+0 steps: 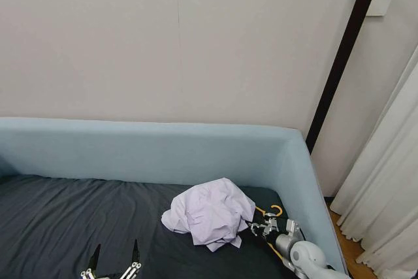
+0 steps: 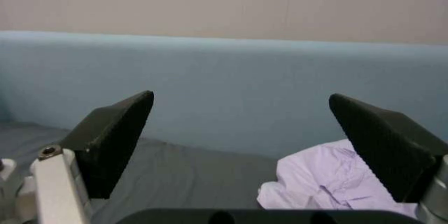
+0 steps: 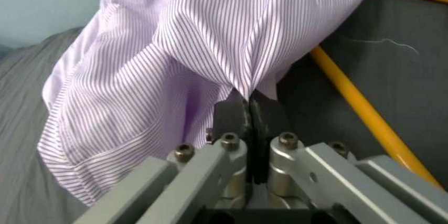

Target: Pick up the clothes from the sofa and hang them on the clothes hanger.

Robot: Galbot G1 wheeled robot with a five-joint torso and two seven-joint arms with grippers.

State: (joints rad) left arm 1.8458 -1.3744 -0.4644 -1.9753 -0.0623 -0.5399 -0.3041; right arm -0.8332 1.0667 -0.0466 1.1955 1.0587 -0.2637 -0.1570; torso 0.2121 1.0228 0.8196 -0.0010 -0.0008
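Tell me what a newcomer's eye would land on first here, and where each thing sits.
The crumpled lilac striped shirt stands out against the dark seat near the right end of the pale blue sofa. The right gripper is shut on a fold of it. A yellow hanger lies at the shirt's edge. The left gripper hangs open above the seat, apart from the shirt, on the robot's left.

- no text, label, brand, number or sign can be read.
- striped shirt, at the tips of the right gripper: no readable tag or print.
- sofa, beyond the gripper: no readable marking.
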